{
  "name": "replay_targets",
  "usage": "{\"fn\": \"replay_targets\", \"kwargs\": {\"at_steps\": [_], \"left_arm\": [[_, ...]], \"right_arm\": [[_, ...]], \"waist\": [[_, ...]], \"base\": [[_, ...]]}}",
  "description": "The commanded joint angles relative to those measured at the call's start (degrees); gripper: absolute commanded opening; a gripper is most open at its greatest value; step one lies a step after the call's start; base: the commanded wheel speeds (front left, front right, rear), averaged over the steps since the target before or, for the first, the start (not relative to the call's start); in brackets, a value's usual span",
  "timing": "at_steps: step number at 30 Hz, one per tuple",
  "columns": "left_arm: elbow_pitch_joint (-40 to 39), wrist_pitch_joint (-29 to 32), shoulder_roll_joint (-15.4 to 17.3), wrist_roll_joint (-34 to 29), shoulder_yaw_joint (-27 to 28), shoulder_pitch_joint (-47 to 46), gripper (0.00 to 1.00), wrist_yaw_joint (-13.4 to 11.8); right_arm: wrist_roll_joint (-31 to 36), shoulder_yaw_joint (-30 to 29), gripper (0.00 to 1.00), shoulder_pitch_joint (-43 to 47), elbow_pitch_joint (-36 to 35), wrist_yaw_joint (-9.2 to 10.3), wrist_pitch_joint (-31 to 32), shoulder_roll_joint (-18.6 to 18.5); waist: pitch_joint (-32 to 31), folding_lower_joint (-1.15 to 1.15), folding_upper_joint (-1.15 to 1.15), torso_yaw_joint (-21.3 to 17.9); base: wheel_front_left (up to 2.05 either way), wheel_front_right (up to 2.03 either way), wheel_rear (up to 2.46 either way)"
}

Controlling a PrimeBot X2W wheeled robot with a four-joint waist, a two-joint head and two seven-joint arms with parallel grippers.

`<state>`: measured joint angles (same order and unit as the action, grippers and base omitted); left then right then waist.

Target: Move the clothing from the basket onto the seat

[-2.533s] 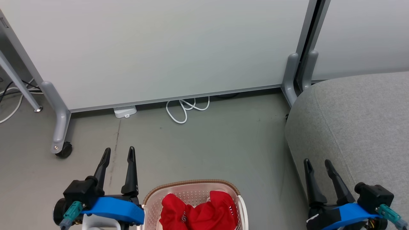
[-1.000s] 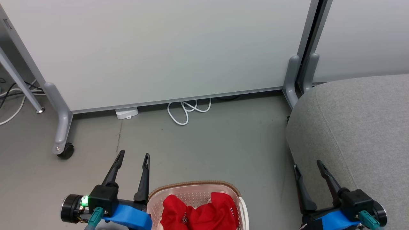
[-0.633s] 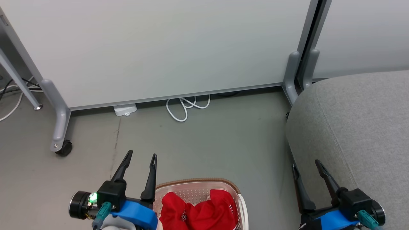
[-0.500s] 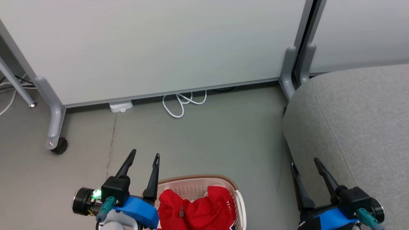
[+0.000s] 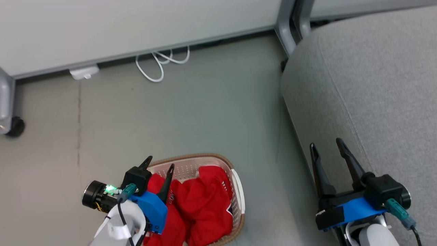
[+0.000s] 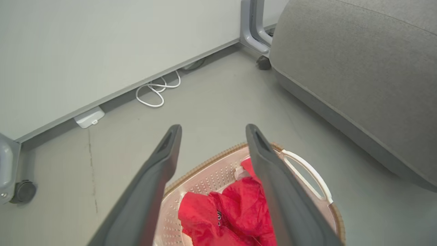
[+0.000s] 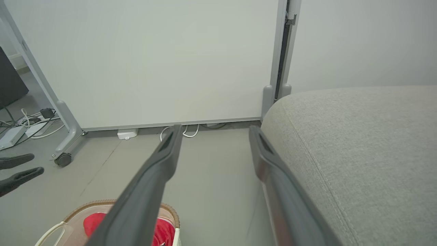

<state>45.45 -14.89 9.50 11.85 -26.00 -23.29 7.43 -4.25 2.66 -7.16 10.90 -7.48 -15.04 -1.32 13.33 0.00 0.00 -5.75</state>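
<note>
Office: castored partitions (image 7: 164, 61), floor cables (image 5: 154, 80)

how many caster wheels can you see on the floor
2: one caster under the left panel foot, a second caster under the panel foot beside the seat. More may be hidden behind the panels.

Smooth grey floor (image 5: 205, 112) with a thin dark crack (image 5: 79, 130) running along it. At the back stands a pale, matte partition panel (image 5: 136, 20) on grey metal legs (image 5: 285, 30), one with a black caster (image 5: 15, 126). A looped white cable (image 5: 157, 65) and a small white box (image 5: 83, 72) lie at the panel's lower edge. The light is soft and even.
</note>
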Motion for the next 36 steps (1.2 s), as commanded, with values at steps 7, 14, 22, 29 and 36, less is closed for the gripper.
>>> {"fn": "replay_targets", "kwargs": {"at_steps": [7,14,22,29,36], "left_arm": [[9.49,1.49,1.20,4.31,-6.08,-7.19,1.00,0.05],[17.33,6.04,1.34,8.45,-9.61,-12.61,1.00,0.06],[22.74,12.02,1.32,12.55,-11.87,-16.96,1.00,0.06],[26.10,16.32,0.65,14.55,-11.40,-19.97,1.00,-0.06],[27.22,17.44,0.67,15.00,-11.74,-22.70,1.00,-0.05]], "right_arm": [[-0.81,0.12,1.00,-3.60,-1.21,-0.03,-0.24,-0.16],[-0.66,0.14,1.00,-6.53,-2.25,-0.03,-0.23,-0.17],[-0.19,0.09,1.00,-9.30,-3.50,-0.03,-0.23,-0.17],[0.24,-0.22,1.00,-10.74,-4.36,-0.03,-0.23,-0.17],[0.33,-0.41,1.00,-11.93,-5.32,-0.03,-0.24,-0.17]], "waist": [[9.47,0.00,0.00,-3.41],[15.65,0.00,0.00,-3.87],[22.06,0.00,0.00,-3.91],[26.21,0.00,0.00,-3.78],[30.32,0.00,0.00,-3.93]], "base": [[0.00,0.00,0.00],[0.00,0.00,0.00],[0.00,0.00,0.00],[0.00,0.00,0.00],[0.00,0.00,0.00]]}}
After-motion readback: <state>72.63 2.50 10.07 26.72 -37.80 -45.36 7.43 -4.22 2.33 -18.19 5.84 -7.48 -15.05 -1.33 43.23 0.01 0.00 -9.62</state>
